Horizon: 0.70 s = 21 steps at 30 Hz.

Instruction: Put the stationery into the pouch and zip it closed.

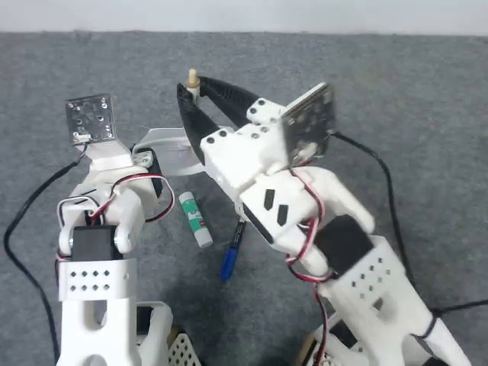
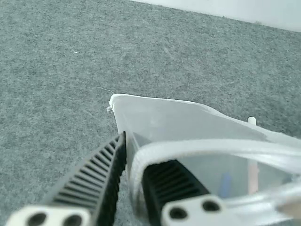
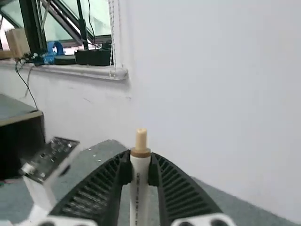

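Translucent white plastic pouch is pinched at its open rim by the left gripper, over a grey felt table. A white beige-tipped pen is clamped in the raised right gripper. A green-capped glue stick and blue pen lie near each other on bare felt.

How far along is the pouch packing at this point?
Done: little is certain. Blurred shapes show through the pouch, either inside or behind it. In hand: the left gripper pinches the pouch edge, and the right gripper holds a white pen raised. Left: the glue stick and blue pen on the table, then zipping.
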Each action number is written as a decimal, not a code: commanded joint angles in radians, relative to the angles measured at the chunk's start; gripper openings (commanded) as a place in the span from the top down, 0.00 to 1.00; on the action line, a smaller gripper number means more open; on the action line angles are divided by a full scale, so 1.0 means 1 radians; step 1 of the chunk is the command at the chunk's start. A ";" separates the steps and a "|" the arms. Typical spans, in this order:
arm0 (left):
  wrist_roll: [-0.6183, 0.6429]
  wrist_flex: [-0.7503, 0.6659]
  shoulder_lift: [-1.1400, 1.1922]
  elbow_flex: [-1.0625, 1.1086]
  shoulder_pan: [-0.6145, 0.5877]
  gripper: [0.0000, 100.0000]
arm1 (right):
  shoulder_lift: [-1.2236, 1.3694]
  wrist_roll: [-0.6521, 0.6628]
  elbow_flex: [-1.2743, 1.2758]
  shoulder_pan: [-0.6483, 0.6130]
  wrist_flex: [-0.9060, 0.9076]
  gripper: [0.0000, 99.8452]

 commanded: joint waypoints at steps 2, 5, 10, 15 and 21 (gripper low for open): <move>0.017 -0.017 -0.006 -0.004 -0.006 0.99 | -0.036 0.087 0.118 -0.002 -0.191 0.99; 0.017 -0.017 -0.006 -0.004 -0.006 0.99 | -0.033 0.130 0.221 -0.002 -0.311 0.99; 0.017 -0.017 -0.006 -0.004 -0.006 0.99 | -0.031 0.236 0.385 -0.004 -0.499 0.99; 0.017 -0.017 -0.006 -0.004 -0.006 0.99 | -0.030 0.281 0.494 -0.004 -0.567 0.99; 0.017 -0.017 -0.006 -0.004 -0.006 0.99 | -0.031 0.287 0.575 -0.004 -0.562 0.99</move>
